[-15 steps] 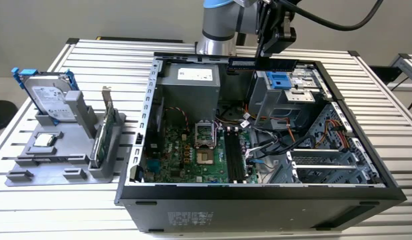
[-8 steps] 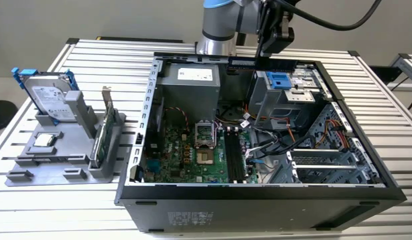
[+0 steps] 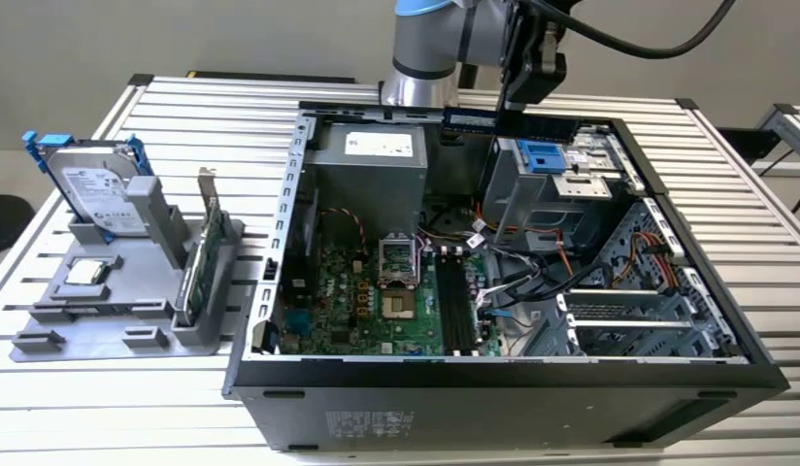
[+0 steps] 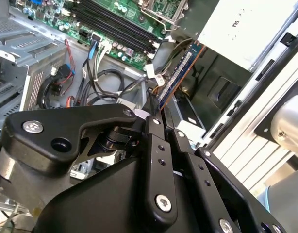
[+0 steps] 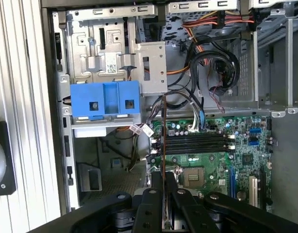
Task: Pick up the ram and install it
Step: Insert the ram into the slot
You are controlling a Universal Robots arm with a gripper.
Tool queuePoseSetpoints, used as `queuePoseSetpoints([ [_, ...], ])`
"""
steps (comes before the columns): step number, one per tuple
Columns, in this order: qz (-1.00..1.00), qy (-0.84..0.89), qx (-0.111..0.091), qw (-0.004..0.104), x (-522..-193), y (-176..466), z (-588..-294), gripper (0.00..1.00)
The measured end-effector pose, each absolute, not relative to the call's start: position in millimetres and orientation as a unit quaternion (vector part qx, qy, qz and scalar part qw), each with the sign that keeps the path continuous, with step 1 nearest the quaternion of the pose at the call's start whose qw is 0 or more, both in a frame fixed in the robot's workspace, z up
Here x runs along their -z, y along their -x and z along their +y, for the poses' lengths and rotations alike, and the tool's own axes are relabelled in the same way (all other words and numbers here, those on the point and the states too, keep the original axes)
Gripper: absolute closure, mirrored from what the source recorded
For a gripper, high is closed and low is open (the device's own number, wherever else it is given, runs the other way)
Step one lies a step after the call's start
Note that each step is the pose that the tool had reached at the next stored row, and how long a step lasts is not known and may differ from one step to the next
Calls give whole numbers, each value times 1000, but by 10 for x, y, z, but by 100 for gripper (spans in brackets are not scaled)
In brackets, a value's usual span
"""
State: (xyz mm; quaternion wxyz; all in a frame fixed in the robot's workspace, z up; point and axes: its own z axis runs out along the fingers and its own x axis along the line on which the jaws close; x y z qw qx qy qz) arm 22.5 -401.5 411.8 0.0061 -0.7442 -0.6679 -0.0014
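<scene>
My gripper [image 3: 520,109] hangs over the inside of the open computer case [image 3: 504,374] and is shut on the ram [image 3: 511,122], a slim dark stick lying level. In the second wrist view the ram [image 4: 179,75] juts out from between the black fingers [image 4: 156,145], its blue side showing. In the first wrist view the ram [image 5: 163,131] shows edge-on as a thin line running out from the gripper [image 5: 163,189]. The black memory slots [image 3: 458,306] [image 5: 195,144] [image 4: 115,24] on the green motherboard lie well below it.
A grey holder [image 3: 116,320] on the exterior view's left carries a hard drive in blue rails [image 3: 96,189], a green card [image 3: 206,257] and a small chip [image 3: 89,272]. Inside the case are a power supply [image 3: 374,160], a blue bracket [image 5: 105,99] and loose cables [image 5: 212,63].
</scene>
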Motion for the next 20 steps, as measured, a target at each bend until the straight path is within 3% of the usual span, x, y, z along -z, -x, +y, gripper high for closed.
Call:
queuePoseSetpoints([
  [20, -604, 797, 2, 6, -4117, -225, -4015, 100],
])
